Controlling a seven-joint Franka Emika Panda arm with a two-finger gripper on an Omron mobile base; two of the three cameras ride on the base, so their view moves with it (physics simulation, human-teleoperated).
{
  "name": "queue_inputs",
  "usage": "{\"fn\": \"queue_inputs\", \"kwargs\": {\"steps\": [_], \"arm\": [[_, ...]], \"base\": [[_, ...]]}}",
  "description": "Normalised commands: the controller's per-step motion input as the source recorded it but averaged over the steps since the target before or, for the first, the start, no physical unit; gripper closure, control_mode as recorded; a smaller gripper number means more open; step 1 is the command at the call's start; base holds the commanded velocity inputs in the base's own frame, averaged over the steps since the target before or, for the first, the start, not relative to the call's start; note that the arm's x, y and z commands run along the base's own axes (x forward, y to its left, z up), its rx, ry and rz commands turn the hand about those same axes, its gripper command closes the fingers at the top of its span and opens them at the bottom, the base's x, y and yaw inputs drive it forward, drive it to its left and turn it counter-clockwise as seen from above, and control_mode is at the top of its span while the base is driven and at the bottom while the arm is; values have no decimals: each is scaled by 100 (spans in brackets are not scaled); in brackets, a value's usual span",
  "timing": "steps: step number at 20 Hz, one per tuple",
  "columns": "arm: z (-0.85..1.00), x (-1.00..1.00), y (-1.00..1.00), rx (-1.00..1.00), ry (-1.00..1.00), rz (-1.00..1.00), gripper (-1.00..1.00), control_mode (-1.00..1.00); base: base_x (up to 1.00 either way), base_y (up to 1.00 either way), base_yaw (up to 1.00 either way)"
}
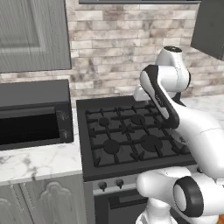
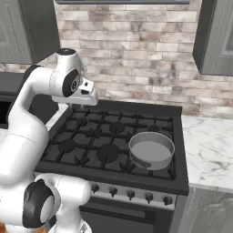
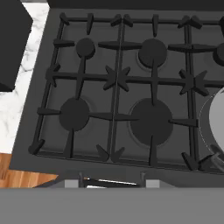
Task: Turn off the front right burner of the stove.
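Fingers: you cannot tell if they are wide or narrow. In the right base view the white hand [image 2: 82,98] hangs above the back left corner of the stove [image 2: 113,145], and the tips are too small to make out.

Left base view
- Stove: the black stove [image 1: 127,135] sits in the middle, between two bits of white marble counter [image 1: 35,162].
- Arm: the white arm [image 1: 175,113] bends over the right part of the stove and hides that side.
- Knobs: two small dark knobs [image 1: 111,183] show on the front, just left of the arm's base.
- Microwave: a black box [image 1: 33,116] stands on the counter left of the stove.
- Wall: brick behind, with grey cupboards above.

Right base view
- Pot: a round grey pot [image 2: 151,149] sits on the front right burner.
- Knobs: five small dark knobs [image 2: 130,194] run in a row along the front, below the grates.
- Counter: white marble [image 2: 207,150] lies to the right of the stove.

Hand view
- Stove: the camera looks down on the grates [image 3: 118,83] and round black burners.
- Pot: its grey rim [image 3: 212,127] peeks in at the right edge.
- Microwave: a black corner [image 3: 13,39] shows at the top left, on the counter.
- Floor: a bit of wood floor [image 3: 17,175] shows at the bottom left.
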Motion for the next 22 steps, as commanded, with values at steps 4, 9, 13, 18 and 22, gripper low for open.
{"fn": "queue_inputs", "kwargs": {"steps": [4,9,13,18,22], "arm": [[-1,-32,-18,0,-5,0,-100,-100],[-8,-73,-51,5,-11,-2,-100,-100],[-7,-82,-68,9,-24,-7,-100,-100],[-6,-70,-61,10,-21,-6,-100,-100],[-1,-50,-56,11,-14,-8,-100,-100]], "base": [[0,0,0],[0,0,0],[0,0,0],[0,0,0],[0,0,0]]}}
